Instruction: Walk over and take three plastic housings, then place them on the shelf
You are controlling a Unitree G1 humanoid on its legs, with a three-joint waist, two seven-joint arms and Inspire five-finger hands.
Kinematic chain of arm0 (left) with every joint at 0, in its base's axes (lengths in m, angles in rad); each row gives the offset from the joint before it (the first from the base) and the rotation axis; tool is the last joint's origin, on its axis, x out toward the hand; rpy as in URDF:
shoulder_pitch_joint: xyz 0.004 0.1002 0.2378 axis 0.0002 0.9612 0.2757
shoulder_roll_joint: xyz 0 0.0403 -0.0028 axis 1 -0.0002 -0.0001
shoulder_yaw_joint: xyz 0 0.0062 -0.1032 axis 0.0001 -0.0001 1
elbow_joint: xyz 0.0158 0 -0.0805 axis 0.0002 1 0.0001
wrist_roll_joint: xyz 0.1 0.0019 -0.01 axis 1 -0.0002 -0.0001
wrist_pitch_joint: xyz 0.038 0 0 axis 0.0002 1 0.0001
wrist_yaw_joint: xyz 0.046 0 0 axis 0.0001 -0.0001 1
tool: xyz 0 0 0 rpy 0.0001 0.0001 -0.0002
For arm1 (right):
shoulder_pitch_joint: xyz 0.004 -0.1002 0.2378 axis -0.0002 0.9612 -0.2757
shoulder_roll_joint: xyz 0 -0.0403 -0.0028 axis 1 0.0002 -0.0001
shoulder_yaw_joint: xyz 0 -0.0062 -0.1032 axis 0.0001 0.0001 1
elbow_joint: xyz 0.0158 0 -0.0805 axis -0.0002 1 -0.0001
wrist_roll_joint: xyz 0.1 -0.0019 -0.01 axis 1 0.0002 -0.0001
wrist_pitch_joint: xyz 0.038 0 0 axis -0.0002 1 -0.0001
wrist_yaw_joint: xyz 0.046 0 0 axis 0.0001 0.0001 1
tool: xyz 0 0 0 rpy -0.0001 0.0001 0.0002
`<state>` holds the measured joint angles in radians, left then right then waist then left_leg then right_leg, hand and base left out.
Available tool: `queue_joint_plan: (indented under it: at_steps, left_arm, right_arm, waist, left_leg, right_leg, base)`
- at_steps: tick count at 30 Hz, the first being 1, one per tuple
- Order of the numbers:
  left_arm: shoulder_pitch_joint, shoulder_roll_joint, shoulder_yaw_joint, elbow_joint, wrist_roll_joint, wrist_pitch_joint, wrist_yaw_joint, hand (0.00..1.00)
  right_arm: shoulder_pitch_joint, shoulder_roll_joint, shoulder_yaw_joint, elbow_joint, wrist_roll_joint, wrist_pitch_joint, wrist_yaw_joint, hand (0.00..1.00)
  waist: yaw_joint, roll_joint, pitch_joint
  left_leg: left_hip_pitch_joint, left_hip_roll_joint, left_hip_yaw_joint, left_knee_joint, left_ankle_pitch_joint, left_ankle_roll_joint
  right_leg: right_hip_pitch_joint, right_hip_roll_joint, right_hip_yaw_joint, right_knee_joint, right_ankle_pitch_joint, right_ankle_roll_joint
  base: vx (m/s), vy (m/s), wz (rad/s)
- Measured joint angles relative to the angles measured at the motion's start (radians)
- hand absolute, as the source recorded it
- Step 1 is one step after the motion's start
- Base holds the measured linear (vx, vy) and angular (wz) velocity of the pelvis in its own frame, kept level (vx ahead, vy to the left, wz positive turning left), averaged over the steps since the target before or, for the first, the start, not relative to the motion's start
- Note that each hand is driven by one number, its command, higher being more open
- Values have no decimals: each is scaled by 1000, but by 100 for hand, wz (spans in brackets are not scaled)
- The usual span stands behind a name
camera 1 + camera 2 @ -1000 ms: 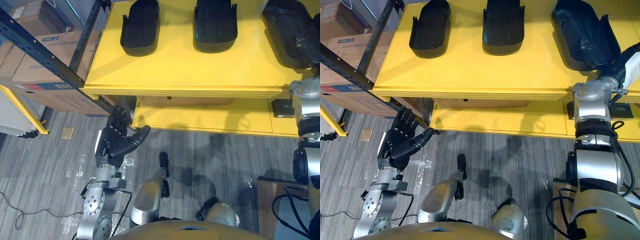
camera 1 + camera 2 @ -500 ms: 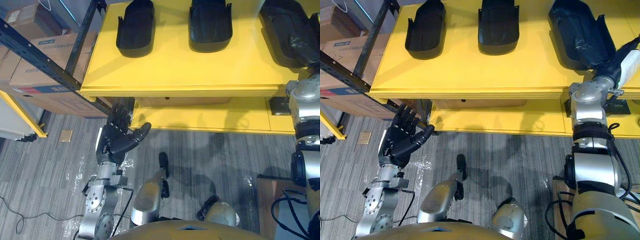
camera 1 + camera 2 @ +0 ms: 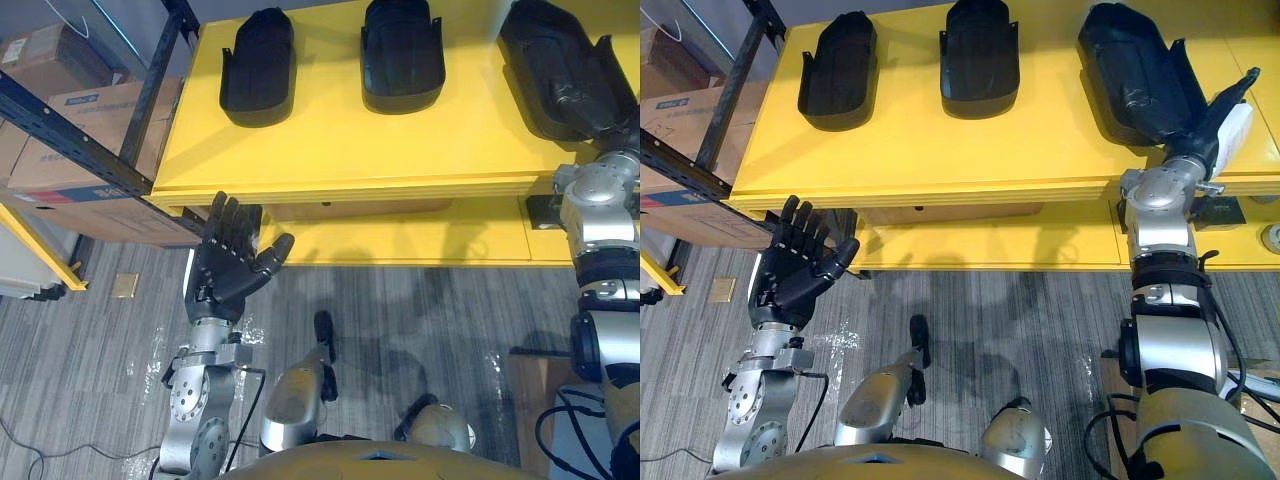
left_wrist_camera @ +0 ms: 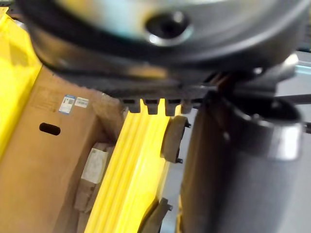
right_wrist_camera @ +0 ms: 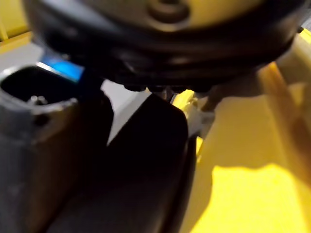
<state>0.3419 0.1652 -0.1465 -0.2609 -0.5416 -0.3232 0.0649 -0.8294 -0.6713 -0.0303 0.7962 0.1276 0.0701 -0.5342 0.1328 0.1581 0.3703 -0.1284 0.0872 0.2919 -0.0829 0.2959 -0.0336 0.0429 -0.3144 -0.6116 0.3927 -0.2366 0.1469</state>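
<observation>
Now, nearest us, the left hand [image 3: 228, 268] is up, fingers spread, empty, just below the front edge of the yellow shelf board [image 3: 330, 150]. Further in, the right hand [image 3: 1212, 122] sits against the near end of a black scoop-shaped plastic housing [image 3: 1130, 70] lying on that board; pinching or flat, I cannot tell. To that hand's left lie a middle black housing [image 3: 980, 50] and an end black housing [image 3: 840, 70]. Ideally: release gently, withdraw straight back, no dragging.
</observation>
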Motion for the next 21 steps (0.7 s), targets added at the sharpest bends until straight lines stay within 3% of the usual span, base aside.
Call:
queue_joint_plan:
  at_steps: [11,16,21]
  left_arm:
    - [-24,0,-4,0,3,6,21,100]
    - [-29,-1,-5,-2,43,6,27,100]
    - [-30,-1,-6,-40,43,7,20,100]
  right_arm:
    - [37,94,-20,-41,45,-104,-21,100]
    - [88,140,-45,-161,43,-103,-21,100]
    - [167,180,-23,-315,41,-56,81,100]
  waist:
    - [-13,1,-2]
    - [-27,1,-4]
    - [-26,-2,-49]
  left_leg:
    - [38,13,9,0,-16,-2]
    - [50,11,11,-1,-25,6]
    - [59,12,11,-1,-26,8]
  right_leg:
    - [53,28,-1,-56,22,2]
    - [93,42,-15,-112,49,13]
    - [137,61,-39,-158,65,16]
  base:
    - [4,-15,-3]
    - [17,-9,3]
    - [-1,-30,9]
